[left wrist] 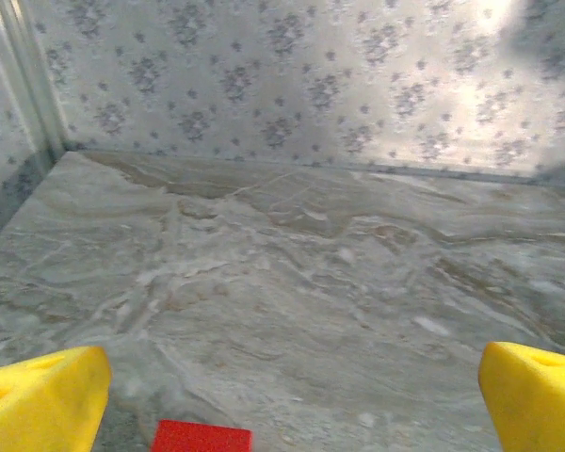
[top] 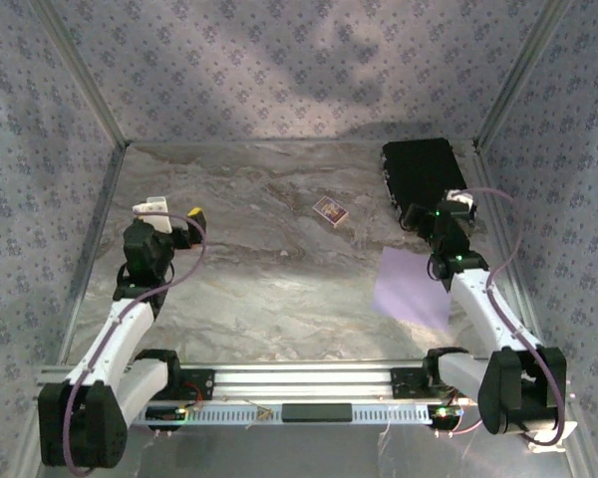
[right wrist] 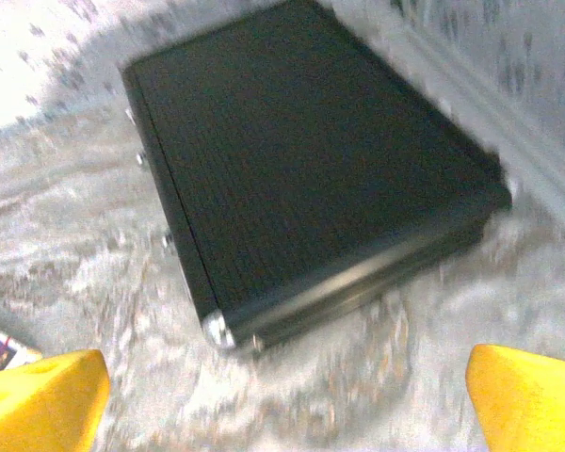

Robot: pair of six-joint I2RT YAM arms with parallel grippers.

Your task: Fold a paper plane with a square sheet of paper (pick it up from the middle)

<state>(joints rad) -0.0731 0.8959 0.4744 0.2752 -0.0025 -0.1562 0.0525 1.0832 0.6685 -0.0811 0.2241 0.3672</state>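
Note:
The square sheet of paper (top: 411,289) is pale lilac and lies flat, unfolded, on the marble table at the right, partly under my right arm. My right gripper (top: 426,213) hovers beyond the sheet's far edge, close to a black case. In the right wrist view the right gripper (right wrist: 284,400) is open, its yellow fingertips (right wrist: 40,400) far apart with nothing between them. My left gripper (top: 174,212) is at the left side of the table, far from the sheet. In the left wrist view the left gripper (left wrist: 287,403) is open over bare marble, empty.
The black case (top: 424,174) lies at the back right and looms blurred before the right gripper (right wrist: 311,179). A small patterned card (top: 330,211) rests mid-table. A small red block (left wrist: 201,438) lies just under the left gripper. Patterned walls enclose the table.

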